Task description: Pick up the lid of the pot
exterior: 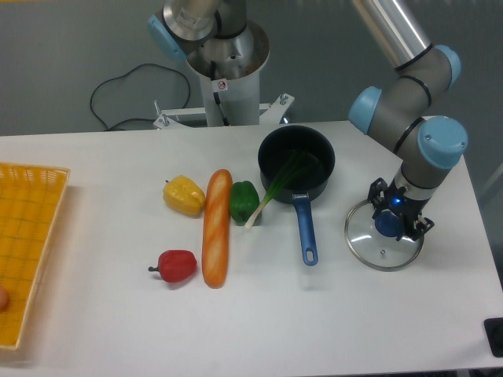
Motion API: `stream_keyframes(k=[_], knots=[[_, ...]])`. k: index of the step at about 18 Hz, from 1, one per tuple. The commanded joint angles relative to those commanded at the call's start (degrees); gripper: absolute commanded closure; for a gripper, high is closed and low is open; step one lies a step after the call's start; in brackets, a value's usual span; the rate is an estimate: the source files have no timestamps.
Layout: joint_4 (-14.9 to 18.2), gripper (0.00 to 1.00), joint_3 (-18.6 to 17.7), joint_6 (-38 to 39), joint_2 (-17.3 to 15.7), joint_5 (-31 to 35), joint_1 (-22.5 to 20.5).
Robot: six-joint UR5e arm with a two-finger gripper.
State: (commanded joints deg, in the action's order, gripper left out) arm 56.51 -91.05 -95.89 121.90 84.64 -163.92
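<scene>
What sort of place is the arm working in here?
Probably a robot test bench set up as a play kitchen: a blue-handled black pan with a green stalk in it, a bread loaf, and a clear pot lid under the arm's hand.

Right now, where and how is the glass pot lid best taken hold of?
I'd grip the pot lid by its round blue knob, coming from above and closing on two opposite sides. The knob sits mid-lid and faces up, a compact hold, while the glass around it looks too wide to span.
</scene>
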Motion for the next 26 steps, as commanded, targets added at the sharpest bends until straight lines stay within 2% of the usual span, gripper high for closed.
stream_keyframes(k=[10, 15, 20, 24, 26], knots=[[1.1, 0.58, 2.1, -0.1, -0.8, 0.5, -0.4], [7.4, 0.59, 5.8, -0.1, -1.0, 0.6, -0.4], [9.9, 0.59, 7.7, -0.1, -1.2, 1.1, -0.7], [15.5, 0.59, 11.5, -0.2, -1.2, 2.0, -1.3], [15.6, 0.59, 11.8, -0.2, -1.1, 2.5, -1.2]])
